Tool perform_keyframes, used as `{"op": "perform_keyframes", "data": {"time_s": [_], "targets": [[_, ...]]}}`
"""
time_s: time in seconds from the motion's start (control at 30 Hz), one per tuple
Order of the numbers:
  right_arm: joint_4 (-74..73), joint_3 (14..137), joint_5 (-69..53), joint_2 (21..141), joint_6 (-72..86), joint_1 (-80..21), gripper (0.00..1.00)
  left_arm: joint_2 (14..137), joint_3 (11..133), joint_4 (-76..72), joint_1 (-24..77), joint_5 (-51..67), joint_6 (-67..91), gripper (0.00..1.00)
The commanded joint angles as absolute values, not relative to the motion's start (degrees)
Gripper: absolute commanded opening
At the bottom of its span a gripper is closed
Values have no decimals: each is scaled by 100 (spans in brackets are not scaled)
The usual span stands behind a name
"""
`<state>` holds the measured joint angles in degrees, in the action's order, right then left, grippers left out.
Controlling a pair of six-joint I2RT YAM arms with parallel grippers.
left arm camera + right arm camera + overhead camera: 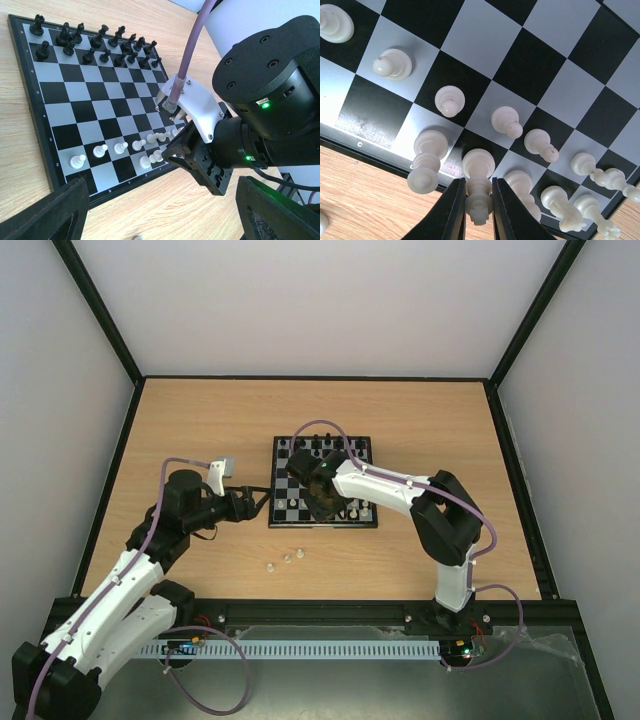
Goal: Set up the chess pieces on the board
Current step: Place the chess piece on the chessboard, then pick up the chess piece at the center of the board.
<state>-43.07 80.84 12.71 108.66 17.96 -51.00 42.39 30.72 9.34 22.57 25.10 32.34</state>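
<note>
**Carefully: crowded back rank, little room to let go**

Nearest the arms, three loose chess pieces [287,558] lie on the table [200,420], off the board [530,65], not yet placed. The left gripper [264,505] hovers spread beside the board's left edge. On the near rank, the right gripper [479,199] pinches a white piece [479,164] set between two neighbours [425,162]. I judge that widening fingers [452,210] could clip either one, or a tilted release could topple it into them. Beyond stand the pawns [449,100], then bare squares, and the black pieces [100,45] at the far side.
</note>
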Motion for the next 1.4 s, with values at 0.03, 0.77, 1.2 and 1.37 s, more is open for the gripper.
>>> {"op": "perform_keyframes", "data": {"time_s": [0.03,0.77,1.2,1.37], "targets": [[-4406,8157,1307,10993,1727,-5079,16,4215,2986,781,2215,2593,3189,83],[-4414,7564,1314,9540,1986,-5093,34,4269,3100,875,2211,2434,3254,87],[-3122,6506,602,8938,2433,-6524,44,4011,3292,1257,2206,2120,3430,99],[-2837,6498,532,9341,2442,-6583,43,3671,3306,1483,2206,1998,3539,99]]}}
